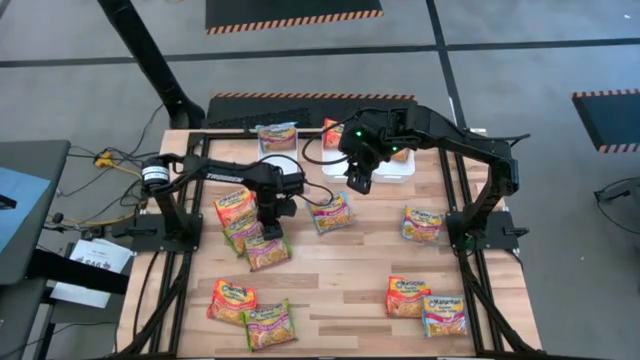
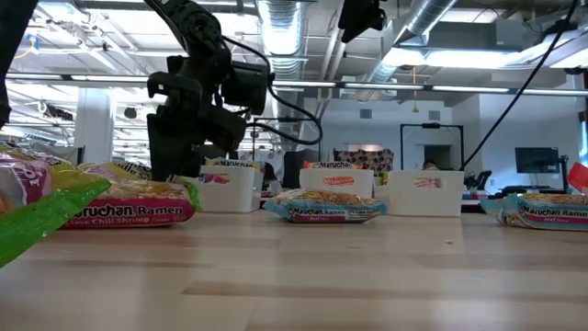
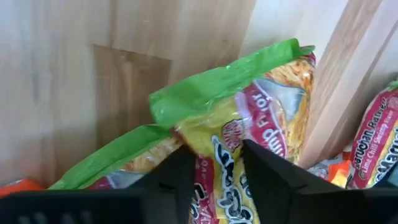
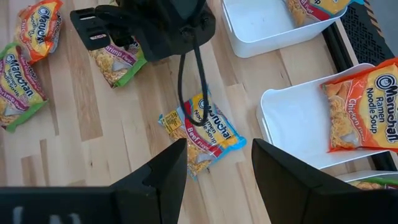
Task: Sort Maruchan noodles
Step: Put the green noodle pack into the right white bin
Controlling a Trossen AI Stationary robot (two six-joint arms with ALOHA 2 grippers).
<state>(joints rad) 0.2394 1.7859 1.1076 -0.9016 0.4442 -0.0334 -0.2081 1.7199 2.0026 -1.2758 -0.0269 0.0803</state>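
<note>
Left gripper (image 3: 211, 165) is down on the green-edged packet (image 3: 249, 124) in the cluster at table left, fingers straddling its crumpled middle (grip unconfirmed). Pinch centrally, lift straight. Farther back, right gripper (image 4: 214, 171) hovers spread above the beef packet (image 4: 202, 134), near the bins (image 4: 292, 118).

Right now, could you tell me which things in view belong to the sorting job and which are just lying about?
Job:
- Maruchan noodle packets
- white bins
- left gripper on the green-edged packet
- right gripper, open, above the table

Lying about:
- cables
- papers
</note>
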